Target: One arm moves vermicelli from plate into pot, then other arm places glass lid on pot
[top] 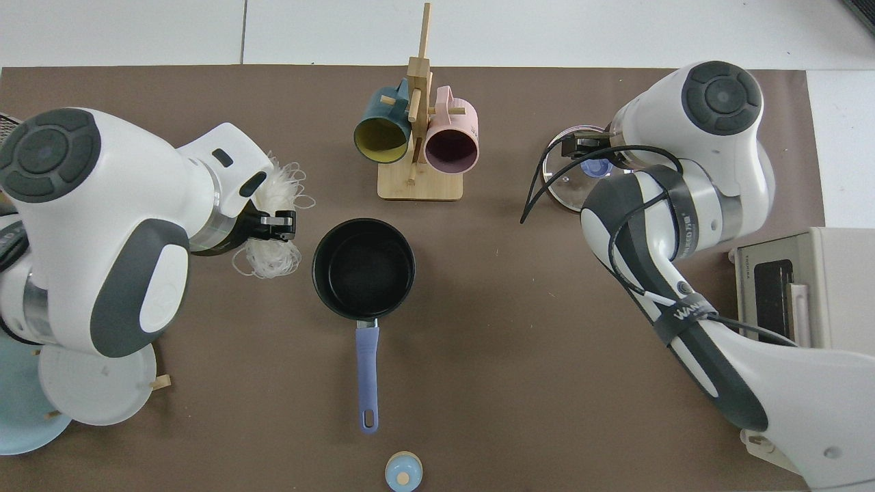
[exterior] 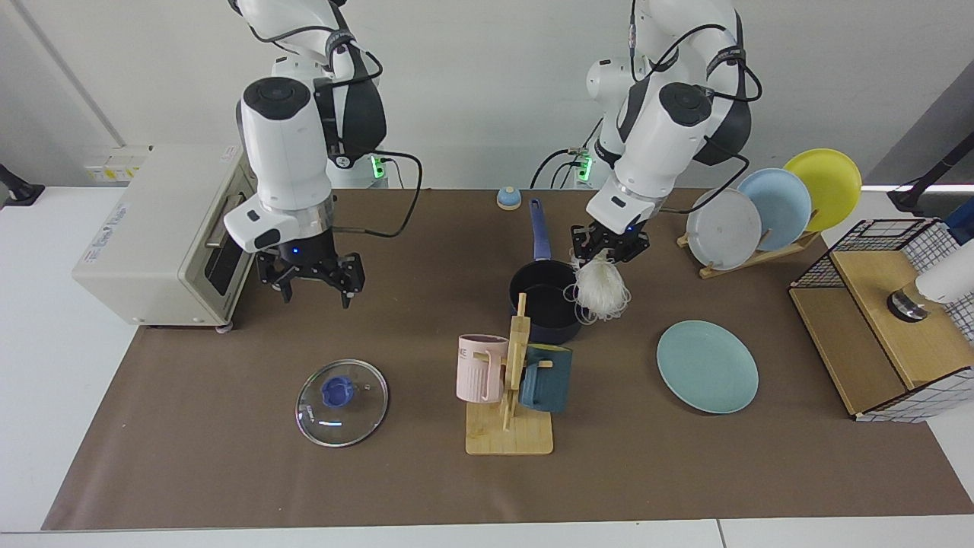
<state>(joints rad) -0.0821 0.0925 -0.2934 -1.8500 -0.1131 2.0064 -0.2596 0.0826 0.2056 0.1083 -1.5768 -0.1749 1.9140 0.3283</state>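
Note:
My left gripper (exterior: 609, 249) is shut on the vermicelli (exterior: 601, 291), a whitish bunch hanging in the air just beside the pot's rim. In the top view the left gripper (top: 279, 226) and the vermicelli (top: 268, 258) are a little short of the pot (top: 364, 268). The dark pot (exterior: 549, 303) has nothing in it, and its blue handle points to the far edge. The teal plate (exterior: 708, 367) lies bare. The glass lid (exterior: 342, 402) lies flat on the mat. High above and behind it, my right gripper (exterior: 312, 280) hangs open and holds nothing. From above, the lid (top: 564, 174) is partly hidden by the right arm.
A wooden mug rack (exterior: 510, 430) with a pink and a dark teal mug stands just in front of the pot. A toaster oven (exterior: 163, 236) sits beside the right arm. A plate rack (exterior: 768, 209) and a wire basket (exterior: 886, 320) stand beyond the teal plate.

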